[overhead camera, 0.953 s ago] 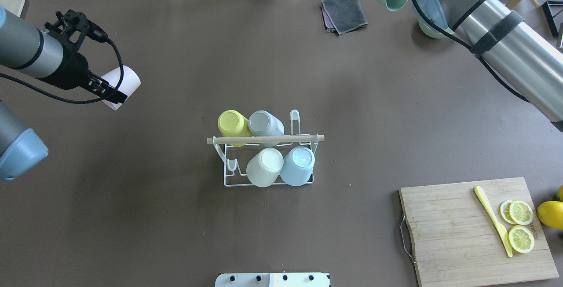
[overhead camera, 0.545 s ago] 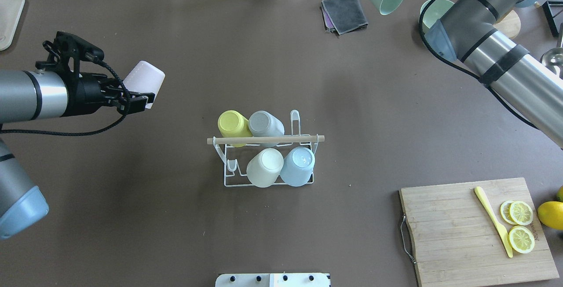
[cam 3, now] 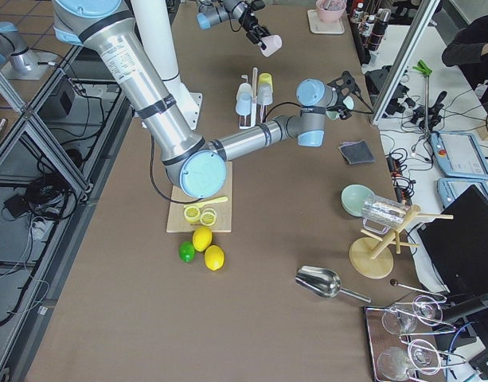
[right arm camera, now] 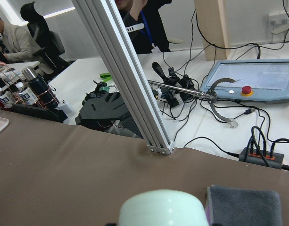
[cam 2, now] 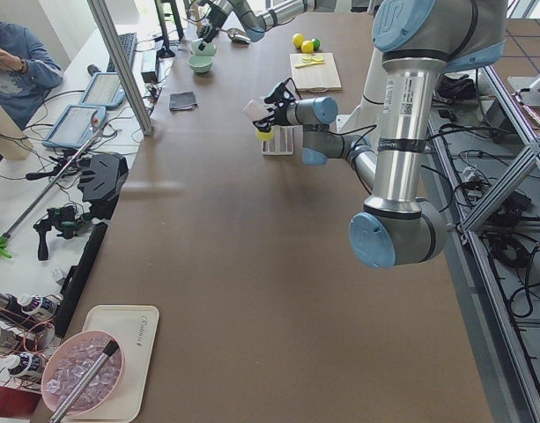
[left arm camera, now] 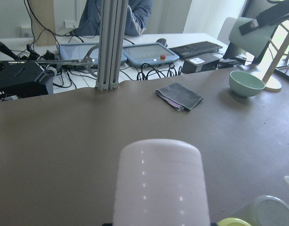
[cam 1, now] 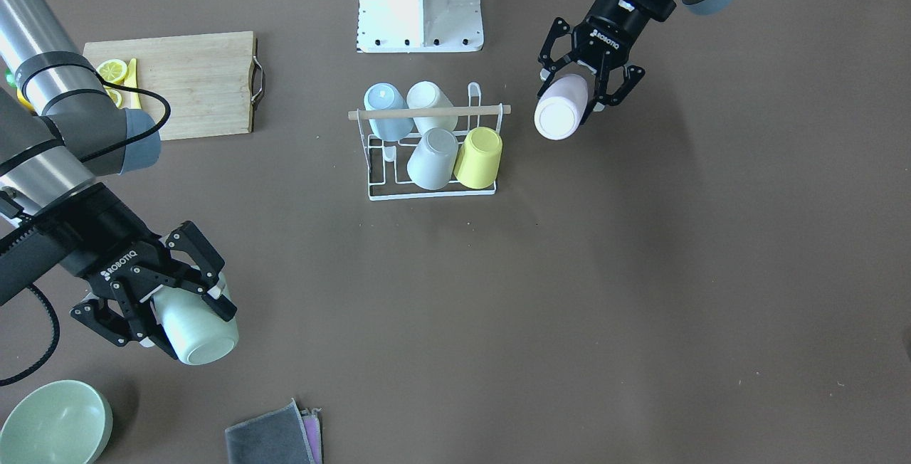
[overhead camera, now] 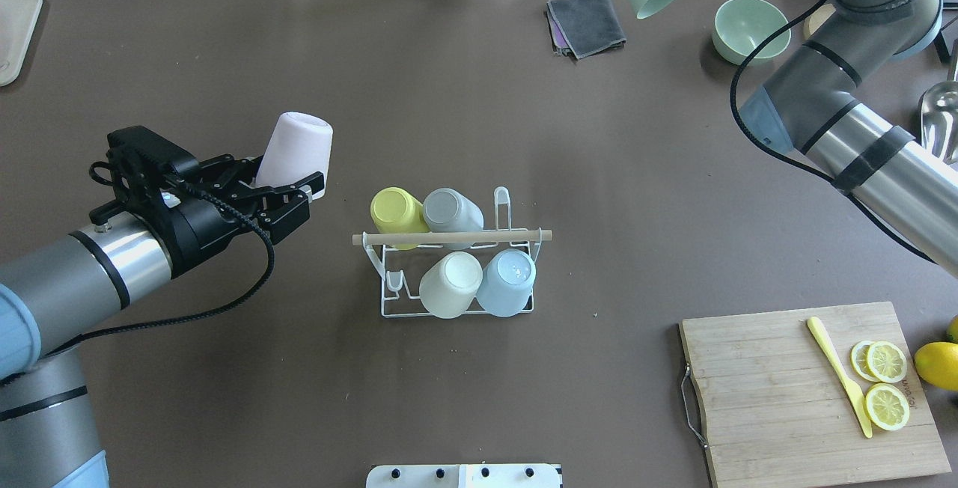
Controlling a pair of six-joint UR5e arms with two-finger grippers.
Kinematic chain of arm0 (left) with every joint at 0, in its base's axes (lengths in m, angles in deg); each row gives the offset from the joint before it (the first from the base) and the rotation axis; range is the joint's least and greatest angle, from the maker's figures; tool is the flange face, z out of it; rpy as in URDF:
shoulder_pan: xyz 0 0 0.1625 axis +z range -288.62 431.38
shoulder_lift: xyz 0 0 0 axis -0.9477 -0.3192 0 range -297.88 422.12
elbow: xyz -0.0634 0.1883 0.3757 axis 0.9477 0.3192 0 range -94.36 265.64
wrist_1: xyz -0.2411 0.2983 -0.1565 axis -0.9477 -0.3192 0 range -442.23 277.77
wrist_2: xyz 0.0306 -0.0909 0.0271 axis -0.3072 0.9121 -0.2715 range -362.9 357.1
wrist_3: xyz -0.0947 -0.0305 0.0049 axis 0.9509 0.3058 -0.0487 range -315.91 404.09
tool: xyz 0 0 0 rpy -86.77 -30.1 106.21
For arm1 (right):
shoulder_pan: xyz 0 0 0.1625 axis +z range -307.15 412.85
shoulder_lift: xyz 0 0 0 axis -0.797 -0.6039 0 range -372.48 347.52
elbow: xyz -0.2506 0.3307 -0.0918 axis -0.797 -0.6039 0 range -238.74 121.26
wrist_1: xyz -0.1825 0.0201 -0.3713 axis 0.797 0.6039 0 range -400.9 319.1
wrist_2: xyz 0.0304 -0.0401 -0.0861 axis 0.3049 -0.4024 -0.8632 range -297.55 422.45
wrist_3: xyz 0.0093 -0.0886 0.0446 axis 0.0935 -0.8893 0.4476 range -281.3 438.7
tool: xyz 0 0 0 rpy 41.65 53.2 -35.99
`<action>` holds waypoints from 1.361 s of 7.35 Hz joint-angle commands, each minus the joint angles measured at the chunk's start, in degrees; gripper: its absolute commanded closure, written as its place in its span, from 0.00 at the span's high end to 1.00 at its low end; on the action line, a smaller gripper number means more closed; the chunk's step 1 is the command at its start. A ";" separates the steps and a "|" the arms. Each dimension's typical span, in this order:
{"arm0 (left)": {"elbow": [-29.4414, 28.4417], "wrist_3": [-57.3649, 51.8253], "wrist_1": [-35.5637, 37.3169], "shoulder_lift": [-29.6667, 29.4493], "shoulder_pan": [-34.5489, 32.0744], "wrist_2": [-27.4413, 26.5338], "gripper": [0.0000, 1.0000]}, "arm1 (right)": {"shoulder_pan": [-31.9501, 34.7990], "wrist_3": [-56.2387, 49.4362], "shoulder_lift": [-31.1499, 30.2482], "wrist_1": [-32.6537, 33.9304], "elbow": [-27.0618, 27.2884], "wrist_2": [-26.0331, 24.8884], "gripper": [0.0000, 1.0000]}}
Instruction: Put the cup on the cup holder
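Cup holder point(overhead camera: 452, 236) sits mid-table, well apart from every table edge. It carries 4 cups, all mouth-down and tilted on prongs. Yellow cup point(overhead camera: 394, 212) and grey cup point(overhead camera: 450, 210) are in the far row, cream cup point(overhead camera: 451, 284) and light blue cup point(overhead camera: 508, 281) in the near row. 2 prongs stand bare: far-row prong point(overhead camera: 502, 202) at the robot's right end, near-row prong point(overhead camera: 394, 283) at its left end.

Left gripper point(cam 1: 582, 87) is clamped on pink cup point(cam 1: 561, 109), fingers on the cup wall, closed base pointing away from the palm. The cup is held off the table on the robot's left of the holder, near the yellow cup's end and not touching the holder.

Right gripper point(cam 1: 183, 311) is clamped on mint cup point(cam 1: 201, 336), base outward, by the far table edge. Near it are green bowl point(overhead camera: 751, 26) and folded grey cloth point(overhead camera: 588, 21).

Near right corner: cutting board point(overhead camera: 778, 398) with 3 lemon slices point(overhead camera: 887, 406) and yellow knife point(overhead camera: 838, 376) on it. Whole lemon point(overhead camera: 936, 364) lies just off its right edge.

Left table end: white tray point(cam 2: 139, 333) holds pink bowl point(cam 2: 76, 388) of pale cube-like pieces with a handle in it.

All of these sit well apart from the holder.
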 commanded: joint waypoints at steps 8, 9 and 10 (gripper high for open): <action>-4.90 -0.08 -0.21 -10.42 23.58 -38.33 0.40 | -24.36 -4.31 1.24 -41.63 -8.23 -26.80 0.00; -6.40 0.01 -0.21 -11.31 23.59 -38.41 0.40 | -24.99 -5.79 1.33 -42.60 -8.32 -27.26 0.00; -6.76 -0.08 -0.13 -11.32 23.59 -38.41 0.40 | -25.09 -6.24 1.68 -42.69 -8.76 -27.35 0.00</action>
